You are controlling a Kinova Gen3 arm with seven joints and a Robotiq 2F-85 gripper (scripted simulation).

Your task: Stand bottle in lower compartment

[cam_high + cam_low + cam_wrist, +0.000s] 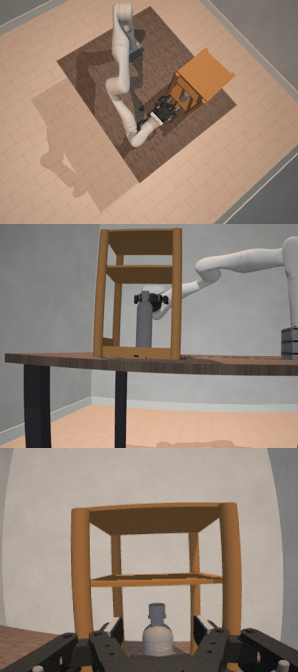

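Observation:
The grey bottle (143, 322) stands upright, cap up, on the floor of the lower compartment of the orange shelving unit. Its base is behind the front lip. In the overhead view its top (184, 96) shows just inside the shelf's open side. My gripper (172, 107) is open and empty. It hovers outside the shelf's open side, level with the bottle's neck, and is apart from the bottle. In the wrist view the bottle's neck and cap (158, 633) show beyond and between the spread fingers, with the shelf (156, 573) behind.
The shelf's posts (176, 293) and middle board (142, 272) frame the compartment. The arm's base (289, 344) stands at the table's far right. The table edge runs just in front of the shelf.

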